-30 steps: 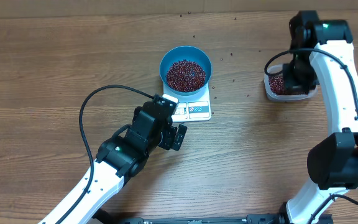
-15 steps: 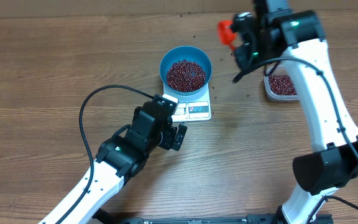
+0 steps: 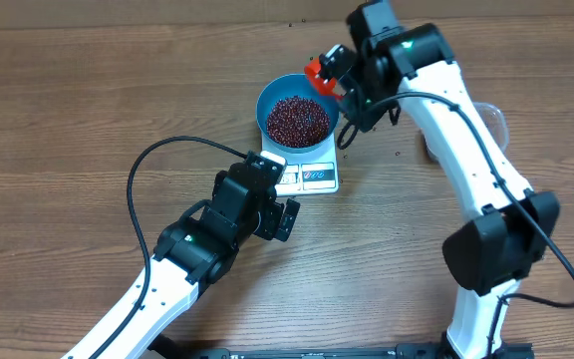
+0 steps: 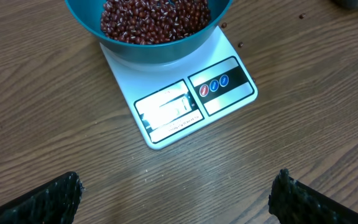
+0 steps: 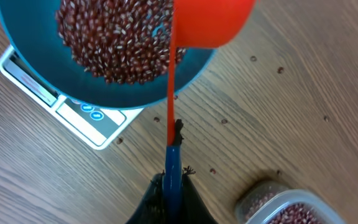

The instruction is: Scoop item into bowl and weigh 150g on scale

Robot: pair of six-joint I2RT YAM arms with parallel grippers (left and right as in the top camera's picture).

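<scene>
The blue bowl (image 3: 265, 98) stands on the white scale (image 3: 317, 177) and holds a heap of dark red beans (image 3: 298, 118). My right gripper (image 5: 173, 182) is shut on the thin handle of a red scoop (image 5: 213, 22). The scoop's head (image 3: 321, 76) hangs over the bowl's far right rim; what it holds is hidden. My left gripper (image 4: 176, 205) stands open above bare wood, just in front of the scale's display (image 4: 169, 109). The bowl (image 4: 160, 53) fills the top of the left wrist view.
A clear container (image 5: 291, 208) with more beans sits to the right, mostly hidden behind the right arm (image 3: 466, 130) in the overhead view. Stray beans (image 5: 253, 59) lie on the wood around the scale. The left arm's cable (image 3: 143, 175) loops over the table.
My right arm has swung left from the clear container to the bowl's rim, carrying the red scoop. The left arm has not moved.
</scene>
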